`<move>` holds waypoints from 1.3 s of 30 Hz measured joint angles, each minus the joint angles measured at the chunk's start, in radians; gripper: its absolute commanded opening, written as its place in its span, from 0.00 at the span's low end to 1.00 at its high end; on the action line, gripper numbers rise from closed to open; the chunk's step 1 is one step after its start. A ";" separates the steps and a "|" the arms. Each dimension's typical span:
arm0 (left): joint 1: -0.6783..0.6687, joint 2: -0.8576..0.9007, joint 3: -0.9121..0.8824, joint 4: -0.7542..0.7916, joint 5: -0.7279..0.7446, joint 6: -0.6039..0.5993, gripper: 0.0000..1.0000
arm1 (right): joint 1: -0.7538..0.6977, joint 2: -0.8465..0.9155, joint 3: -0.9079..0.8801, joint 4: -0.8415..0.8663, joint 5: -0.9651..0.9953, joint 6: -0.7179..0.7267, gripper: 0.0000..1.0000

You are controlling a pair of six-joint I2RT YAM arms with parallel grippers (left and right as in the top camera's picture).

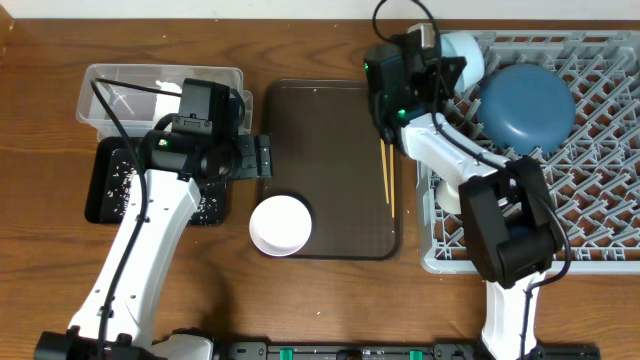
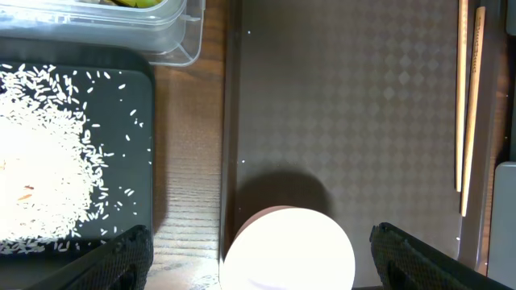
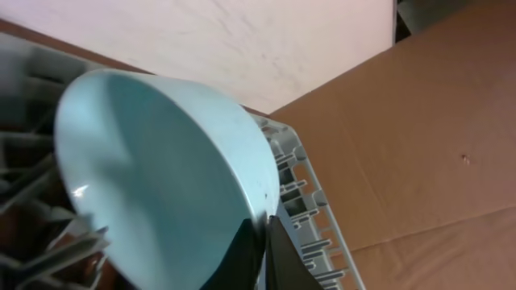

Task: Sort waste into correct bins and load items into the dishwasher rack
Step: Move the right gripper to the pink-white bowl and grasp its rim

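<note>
My right gripper [image 3: 264, 234] is shut on the rim of the light-blue bowl [image 3: 161, 177], holding it tilted at the far left corner of the grey dishwasher rack [image 1: 600, 255]; in the overhead view the bowl [image 1: 466, 55] is partly hidden by the arm. The dark-blue dish [image 1: 525, 108] lies in the rack. My left gripper [image 2: 258, 262] is open above the white bowl [image 2: 289, 250], which sits at the front left edge of the brown tray [image 1: 330, 140]. The chopsticks [image 1: 387, 178] lie on that tray. The black tray [image 2: 72, 153] holds rice. The clear tub [image 1: 110, 85] holds the wrapper.
The left arm [image 1: 150, 240] reaches over the black tray [image 1: 100, 195]. The right arm [image 1: 470, 170] lies across the rack's left side. A white object [image 1: 447, 197] shows under the arm in the rack. Bare wooden table [image 1: 330, 300] lies in front.
</note>
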 measured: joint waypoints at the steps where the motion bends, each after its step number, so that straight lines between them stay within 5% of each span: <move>1: 0.000 0.000 0.000 0.000 0.000 0.000 0.89 | 0.006 0.000 0.000 -0.001 -0.002 -0.001 0.49; 4: 0.000 0.000 0.000 0.000 0.000 0.000 0.89 | 0.020 0.001 0.000 0.005 -0.002 -0.014 0.73; 7: 0.000 0.000 0.000 0.000 0.000 0.000 0.89 | 0.031 0.002 0.000 0.022 -0.002 -0.013 0.82; 19: 0.000 0.000 0.000 0.000 0.000 0.000 0.89 | 0.080 -0.011 0.000 0.011 -0.018 -0.014 0.88; 26: 0.000 0.000 0.000 0.000 0.000 0.000 0.89 | 0.154 -0.066 0.004 -0.277 -0.121 0.166 0.91; 31: 0.000 0.000 0.000 0.000 0.000 0.000 0.89 | 0.182 -0.125 0.005 -0.550 -0.459 0.420 0.86; 39: 0.000 0.000 0.000 0.000 0.000 0.000 0.89 | 0.185 -0.177 0.001 -0.697 -1.194 0.747 0.77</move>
